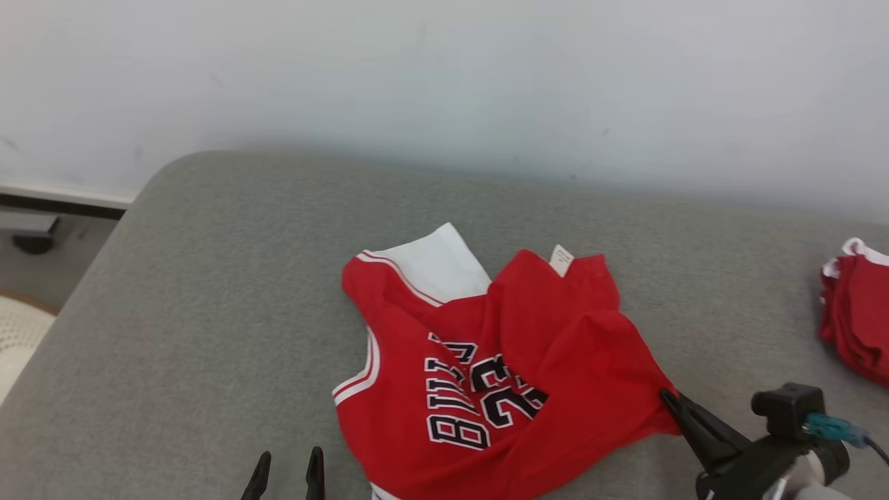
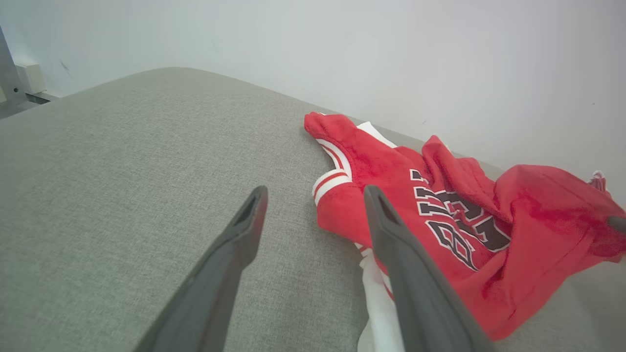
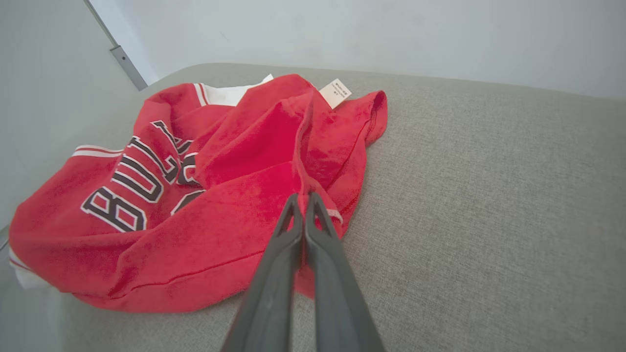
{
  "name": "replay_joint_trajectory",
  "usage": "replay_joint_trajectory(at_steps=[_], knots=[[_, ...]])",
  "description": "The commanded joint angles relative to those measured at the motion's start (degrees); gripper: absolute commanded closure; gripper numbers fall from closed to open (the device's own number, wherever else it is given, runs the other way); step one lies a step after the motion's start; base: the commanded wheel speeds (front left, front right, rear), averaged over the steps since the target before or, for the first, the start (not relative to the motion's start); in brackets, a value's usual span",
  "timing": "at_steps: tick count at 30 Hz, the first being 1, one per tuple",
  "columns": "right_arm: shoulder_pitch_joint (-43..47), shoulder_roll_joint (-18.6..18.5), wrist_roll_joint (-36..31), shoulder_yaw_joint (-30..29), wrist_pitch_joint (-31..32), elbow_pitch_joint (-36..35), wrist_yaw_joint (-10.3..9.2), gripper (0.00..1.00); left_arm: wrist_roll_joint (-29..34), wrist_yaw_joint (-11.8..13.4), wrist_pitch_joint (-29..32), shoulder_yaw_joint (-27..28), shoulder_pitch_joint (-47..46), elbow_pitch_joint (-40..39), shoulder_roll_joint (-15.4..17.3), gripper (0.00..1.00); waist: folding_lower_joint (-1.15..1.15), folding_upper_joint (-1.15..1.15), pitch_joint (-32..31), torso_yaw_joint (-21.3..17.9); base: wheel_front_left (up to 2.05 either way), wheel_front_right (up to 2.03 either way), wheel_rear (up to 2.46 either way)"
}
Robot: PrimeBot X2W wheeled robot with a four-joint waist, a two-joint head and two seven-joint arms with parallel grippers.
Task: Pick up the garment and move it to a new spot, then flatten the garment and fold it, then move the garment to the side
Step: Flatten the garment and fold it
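Crumpled red basketball jersey (image 1: 500, 361) lying mid-way across a grey padded surface (image 1: 208, 312).
Right gripper (image 1: 668, 397): jaws pressed together, pinching the jersey's hem edge. Left gripper (image 1: 286, 476): jaws spread, near the jersey.

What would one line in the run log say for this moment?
stage: flatten | right gripper: shut on red jersey edge | left gripper: open, beside red jersey, holding nothing | red jersey: crumpled on grey cushion

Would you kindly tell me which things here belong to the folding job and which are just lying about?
Job: red jersey, right gripper shut on its edge, open left gripper.
Lying about: red garment pile at right, pale mat.
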Motion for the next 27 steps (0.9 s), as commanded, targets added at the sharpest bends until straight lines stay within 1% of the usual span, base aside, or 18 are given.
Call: replay_joint_trajectory(at_steps=[1,4,6,10,13,18,20,21,22,24,27], knots=[[1.22,-1.56,0.97,0.11,0.15,-1.64,-0.15,1.0,0.09,-0.09,-0.14,0.08,0.32,0.0,0.07,0.0,0.01,0.0,-0.73,-3.32,0.0,0.0,0.0],[4.69,-4.61,5.46,0.61,0.57,-8.7,-0.15,1.0,-0.11,0.06,-0.14,0.57,0.24,-0.02,0.08,0.0,0.01,0.0,-0.51,-4.8,0.0,0.0,0.0],[6.74,-7.15,8.07,0.57,0.83,-12.21,-0.15,1.0,-0.26,0.08,-0.14,0.77,0.24,-0.01,0.07,0.0,0.01,0.0,-0.43,-5.41,0.0,0.0,0.0],[10.64,-9.56,13.84,1.26,1.36,-16.91,-0.15,1.0,-0.41,-0.11,-0.14,1.17,0.39,0.28,0.07,0.0,0.01,0.0,-0.42,-5.95,0.0,0.0,0.0],[11.68,-11.15,14.59,2.09,1.22,-17.0,-0.15,1.0,-0.36,-0.15,-0.14,1.31,0.48,0.59,0.07,0.0,0.01,0.0,-0.46,-6.01,0.0,0.0,0.0],[12.83,-11.2,16.9,2.54,0.83,-14.85,-0.15,1.0,-0.35,-0.39,-0.14,1.79,0.89,0.86,0.07,0.0,0.01,0.0,-0.64,-5.94,0.0,0.0,0.0],[12.32,-11.34,16.63,2.91,0.96,-14.08,-0.15,1.0,-0.34,-0.44,-0.14,1.97,1.01,0.84,0.07,0.0,0.01,0.0,-0.6,-6.0,0.0,0.0,0.0],[12.07,-11.07,16.7,2.87,0.68,-13.49,-0.15,0.65,-0.33,-0.42,-0.14,2.03,1.07,0.93,0.07,0.0,0.01,0.0,-0.56,-6.02,0.0,0.0,0.0],[11.96,-10.82,16.68,2.84,0.43,-12.84,-0.15,0.0,-0.32,-0.42,-0.14,2.09,1.06,1.03,0.07,0.0,0.01,0.0,-0.5,-6.04,0.0,0.0,0.0],[11.73,-10.75,15.99,2.66,0.2,-12.17,-0.15,0.0,-0.33,-0.42,-0.14,2.15,0.98,1.12,0.07,0.0,0.01,0.0,-0.45,-6.02,0.0,0.0,0.0],[11.31,-9.51,14.74,0.64,-0.8,-10.56,-0.15,0.0,-0.34,-0.44,-0.14,2.49,0.88,1.36,0.07,0.0,0.01,0.0,-0.38,-6.1,0.0,0.0,0.0]])
